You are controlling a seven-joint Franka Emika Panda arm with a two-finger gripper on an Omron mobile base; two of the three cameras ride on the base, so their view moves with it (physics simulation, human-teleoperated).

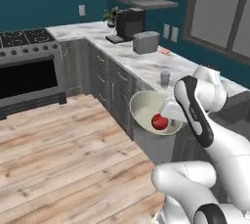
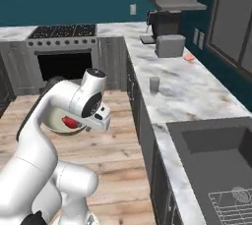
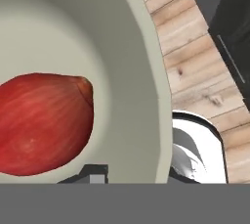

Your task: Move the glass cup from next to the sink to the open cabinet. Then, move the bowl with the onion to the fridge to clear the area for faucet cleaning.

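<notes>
A: Start with the big things. Where does everything sit relative to the tabletop (image 2: 197, 89)?

B: The marble tabletop runs along the wall, with the sink (image 2: 216, 153) sunk into its near end and the toaster (image 2: 170, 45) and coffee machine (image 2: 162, 24) at its far end. The bowl (image 1: 149, 110) is off it entirely, carried out past the tabletop's front edge and hanging over the wooden floor (image 1: 63, 154).

A: Why out there?

B: My reading is that it is on its way to the fridge, so the arm has lifted it clear of the cabinet fronts below the tabletop. It sits roughly level, which keeps the onion (image 1: 159, 122) from rolling out.

A: And the fingers (image 3: 95, 173)?

B: Clenched on the bowl's rim. From the hand camera the bowl's wall runs straight down between them, one dark tip inside beside the onion; the outer one is hard to make out, so I hedge on how deep the bite is.

A: How does the bowl look?

B: Wide, shallow, cream-beige, smooth inside, far wider than the hand gripping it. The onion is a glossy red ball with faint stripes and a small pointed tip, resting low in the bowl near the gripped side.

A: The glass cup (image 2: 154, 84)?

B: Upright on the tabletop, alone, about midway between the sink and the toaster, a small grey translucent tumbler. It is not in the cabinet
</notes>
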